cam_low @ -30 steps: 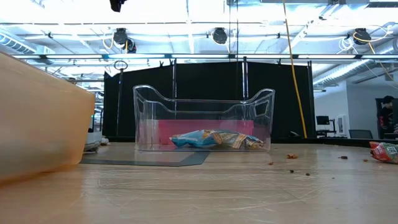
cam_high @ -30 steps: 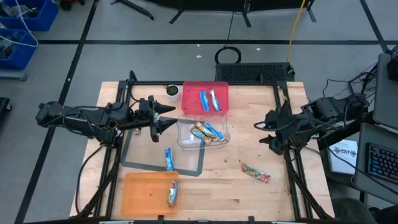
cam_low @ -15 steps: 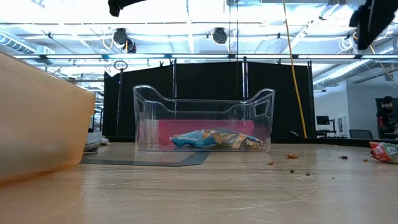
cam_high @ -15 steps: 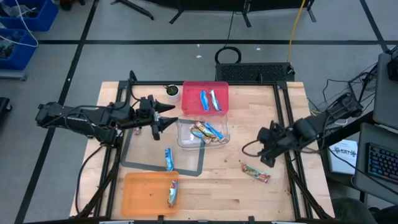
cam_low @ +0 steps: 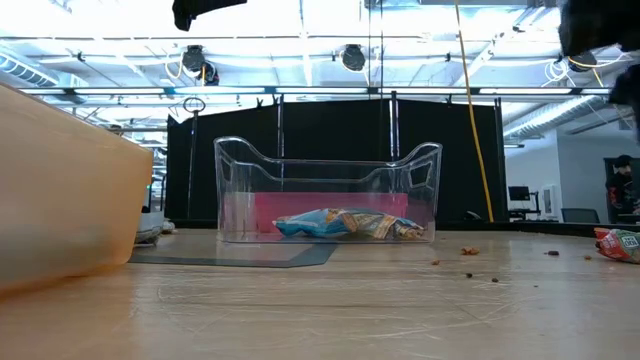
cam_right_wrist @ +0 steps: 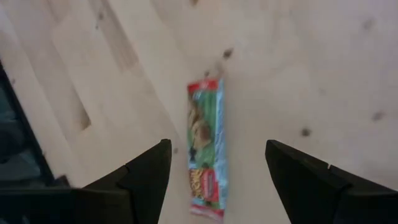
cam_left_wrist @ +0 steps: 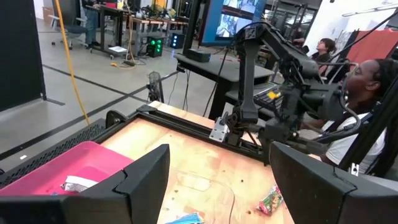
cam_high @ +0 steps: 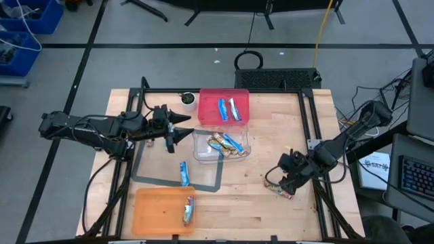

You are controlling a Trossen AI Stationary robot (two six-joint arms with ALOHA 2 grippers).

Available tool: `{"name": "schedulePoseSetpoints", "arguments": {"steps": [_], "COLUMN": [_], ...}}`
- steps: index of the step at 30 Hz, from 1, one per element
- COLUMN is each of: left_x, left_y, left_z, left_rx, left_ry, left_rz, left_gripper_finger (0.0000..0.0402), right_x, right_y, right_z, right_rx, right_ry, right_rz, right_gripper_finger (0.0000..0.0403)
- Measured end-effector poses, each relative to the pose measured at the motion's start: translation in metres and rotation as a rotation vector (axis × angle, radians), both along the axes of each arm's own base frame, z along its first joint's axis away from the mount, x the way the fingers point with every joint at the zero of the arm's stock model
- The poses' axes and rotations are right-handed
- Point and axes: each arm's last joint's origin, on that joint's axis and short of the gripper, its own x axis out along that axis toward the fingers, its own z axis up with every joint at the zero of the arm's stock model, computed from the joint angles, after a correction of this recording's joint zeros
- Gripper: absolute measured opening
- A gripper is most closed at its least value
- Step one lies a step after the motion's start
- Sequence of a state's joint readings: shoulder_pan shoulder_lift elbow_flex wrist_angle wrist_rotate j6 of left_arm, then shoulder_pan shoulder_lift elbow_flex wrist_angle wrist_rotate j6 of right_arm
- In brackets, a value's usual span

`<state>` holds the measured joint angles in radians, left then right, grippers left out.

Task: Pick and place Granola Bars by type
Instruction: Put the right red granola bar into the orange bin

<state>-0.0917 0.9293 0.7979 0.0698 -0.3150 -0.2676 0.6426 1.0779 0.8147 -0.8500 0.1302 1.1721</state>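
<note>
Granola Bars sorted by type on the wooden counter, one loose bar under the right gripper.
Right gripper, jaws open and empty, hangs directly over a tan red-and-green bar well apart from the clear bin, which holds mixed bars; two blue bars lie in the red bin just behind it. Left gripper, jaws open and empty, waits just beside the clear bin.

Red tray, clear bin, orange tray, white cup
</note>
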Motion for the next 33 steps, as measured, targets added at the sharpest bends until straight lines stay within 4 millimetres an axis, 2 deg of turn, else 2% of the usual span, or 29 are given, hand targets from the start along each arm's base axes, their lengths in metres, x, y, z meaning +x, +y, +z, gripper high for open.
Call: {"name": "schedulePoseSetpoints", "arguments": {"steps": [8, 19, 26, 33], "left_x": [0.000, 0.000, 0.000, 0.000], "left_y": [0.000, 0.000, -0.001, -0.001], "left_z": [0.000, 0.000, 0.000, 0.000], "left_rx": [0.002, -0.001, -0.025, -0.025], "left_ry": [0.000, 0.000, -0.005, -0.005], "left_rz": [0.000, -0.001, -0.027, -0.029], "left_gripper_finger": [0.0278, 0.0278, 0.0278, 0.0278], "right_x": [-0.001, 0.005, 0.004, 0.008], "right_y": [0.017, 0.040, 0.044, 0.047], "right_z": [-0.025, -0.052, -0.070, -0.082], "right_rx": [0.080, 0.020, -0.047, -0.075], "right_ry": [0.055, 0.126, 0.235, 0.265], "right_rz": [0.034, 0.098, 0.084, 0.087], "right_gripper_finger": [0.0253, 0.0216, 0.0216, 0.0230]}}
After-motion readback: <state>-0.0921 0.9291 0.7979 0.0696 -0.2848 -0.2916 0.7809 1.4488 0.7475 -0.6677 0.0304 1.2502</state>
